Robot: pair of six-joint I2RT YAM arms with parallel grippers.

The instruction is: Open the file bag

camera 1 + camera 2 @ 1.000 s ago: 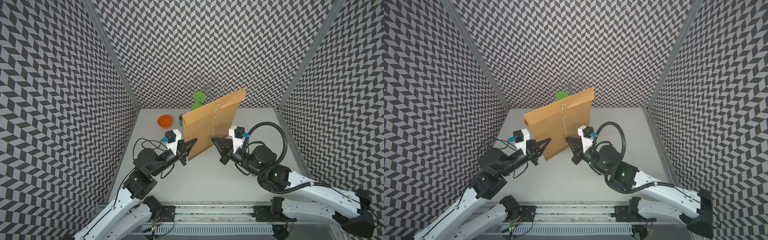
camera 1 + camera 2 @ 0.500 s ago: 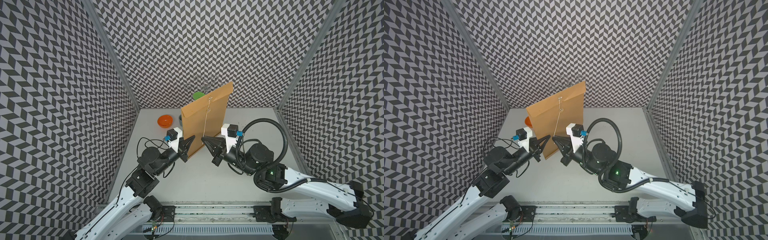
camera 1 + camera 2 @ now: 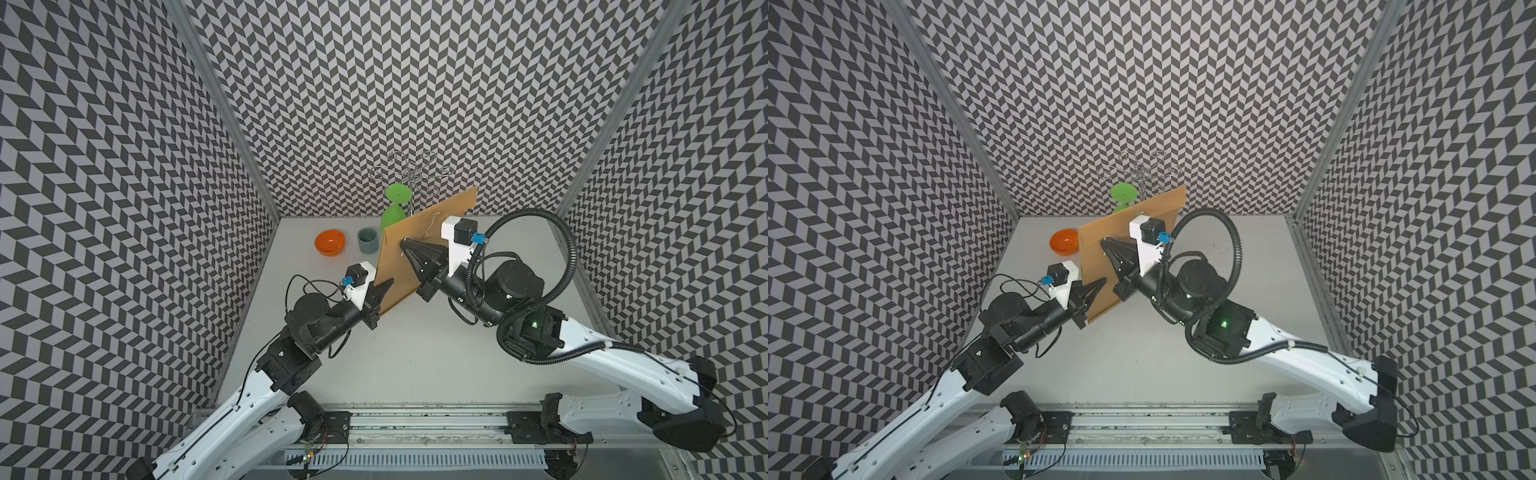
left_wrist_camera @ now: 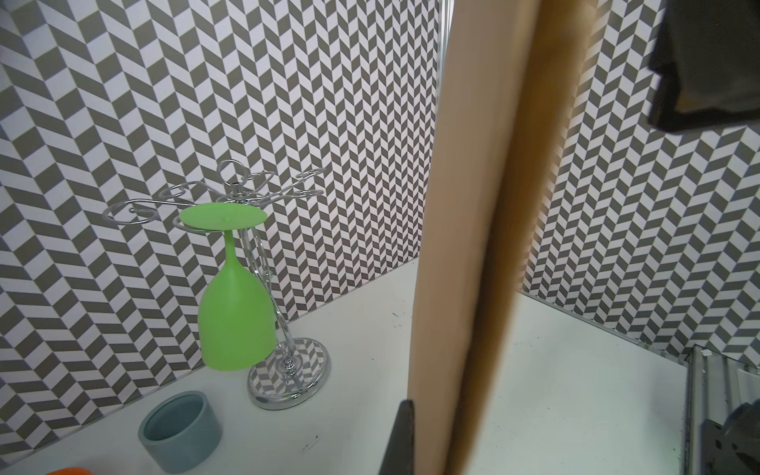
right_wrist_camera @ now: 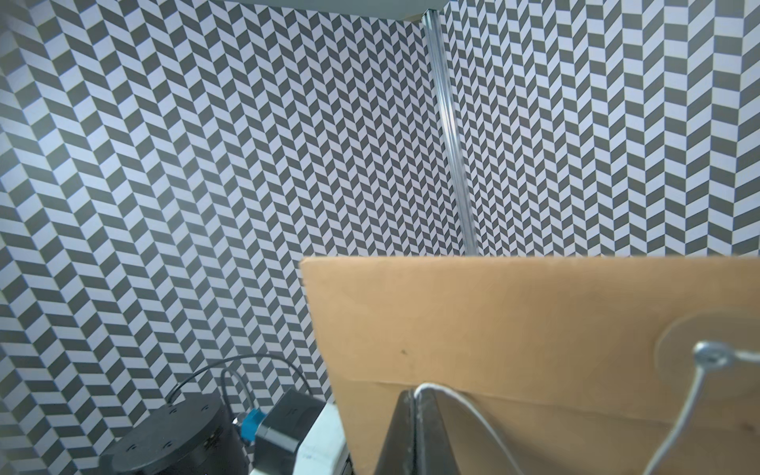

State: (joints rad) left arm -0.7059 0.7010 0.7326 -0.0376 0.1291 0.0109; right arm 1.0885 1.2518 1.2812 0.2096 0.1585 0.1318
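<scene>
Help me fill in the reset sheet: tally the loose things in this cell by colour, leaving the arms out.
Brown: 1, the file bag
Orange: 1, the bowl
Grey-blue: 1, the cup
Green: 1, the goblet, hanging upside down
Chrome: 1, the glass rack
Total: 5

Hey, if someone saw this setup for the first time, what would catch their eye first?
A large brown kraft-paper file bag is held upright mid-table, pinched at its left side edge by the left gripper, while the jaws of the right gripper are shut on its thin white string. Behind it, a bright green plastic wine glass hangs upside down from a chrome wire rack.
</scene>
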